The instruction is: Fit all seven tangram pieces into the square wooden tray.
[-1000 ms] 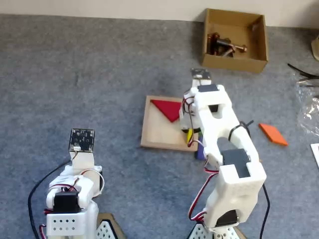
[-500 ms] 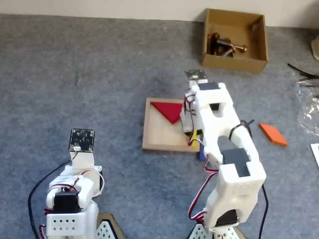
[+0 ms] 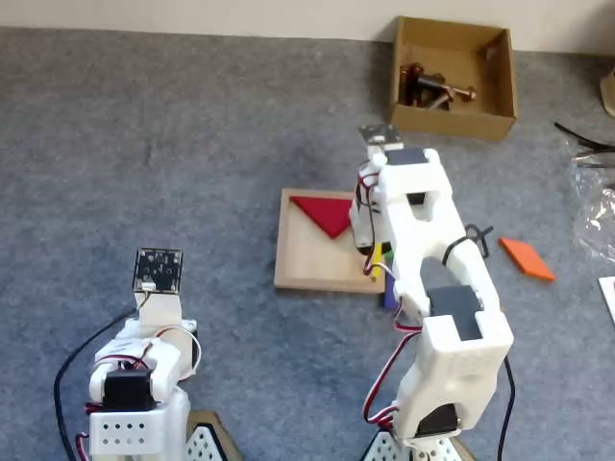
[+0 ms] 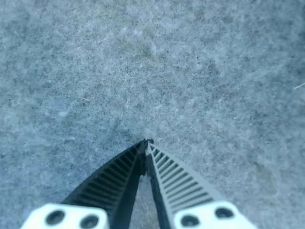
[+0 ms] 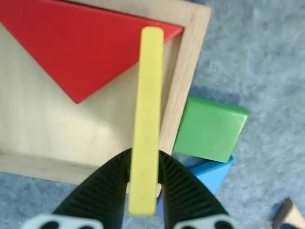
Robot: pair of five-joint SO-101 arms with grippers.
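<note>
High view, right arm: the white arm reaches out over the right side of the square wooden tray (image 3: 306, 261), which lies on the grey felt bench (image 3: 144, 134).
High view, tray contents: a red triangle (image 3: 325, 211) lies flat along the tray's far rim.
High view, loose pieces: an orange piece (image 3: 526, 257) lies well apart to the right; a blue piece (image 3: 387, 296) peeks out from under the arm just beside the tray's near right corner.
High view, background: an open cardboard box (image 3: 452, 106) sits beyond the tray.
High view, change: over the last second the right arm has stretched slightly further toward the box. The left arm has kept still, folded back at the near left.
Left wrist view, end effector: the left end effector (image 4: 147, 143) hangs over bare felt, its fingertips pressed together with nothing between them.
Right wrist view, end effector: the right end effector (image 5: 144, 157) is clamped on a yellow piece (image 5: 147, 105), held on edge.
Right wrist view, yellow piece: it runs along the inside of the tray's right rim (image 5: 183, 95), its far end over the red triangle's (image 5: 90, 52) tip. I cannot tell whether it touches the tray floor.
Right wrist view, outside the rim: a green piece (image 5: 209, 129) lies just beside the tray, with the blue piece (image 5: 212, 172) touching it on the near side.
</note>
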